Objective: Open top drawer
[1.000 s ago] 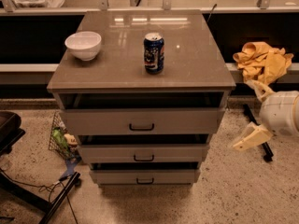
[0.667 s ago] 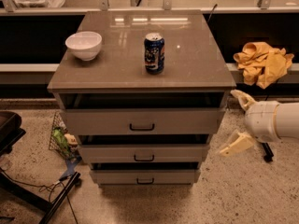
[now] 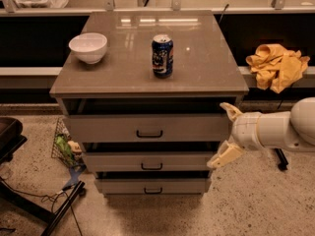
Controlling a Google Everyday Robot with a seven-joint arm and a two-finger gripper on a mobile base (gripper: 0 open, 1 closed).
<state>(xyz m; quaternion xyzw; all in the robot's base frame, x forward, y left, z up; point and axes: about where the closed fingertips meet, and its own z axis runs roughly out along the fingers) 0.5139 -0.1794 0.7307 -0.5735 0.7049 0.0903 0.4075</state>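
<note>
The top drawer point(image 3: 147, 128) is the widest grey drawer of the cabinet, with a small dark bar handle point(image 3: 149, 133) at its centre. Its front stands out a little from under the cabinet top point(image 3: 206, 68), with a dark gap above it. My gripper point(image 3: 224, 135) comes in from the right at the drawer's right end, level with the drawer front. Its two cream fingers are spread wide, one fingertip point(image 3: 229, 110) up by the drawer's top right corner and the other lower, by the middle drawer. It holds nothing.
Two narrower grey drawers point(image 3: 150, 162) lie below. A white bowl point(image 3: 88, 47) and a blue soda can point(image 3: 162, 56) stand on the cabinet top. A yellow cloth point(image 3: 276, 66) lies on a ledge at right. A dark chair base point(image 3: 29, 195) and a wire basket point(image 3: 64, 146) stand at left.
My gripper has moved left from off to the right of the cabinet up to the right end of the top drawer. The drawers, bowl and can have not moved.
</note>
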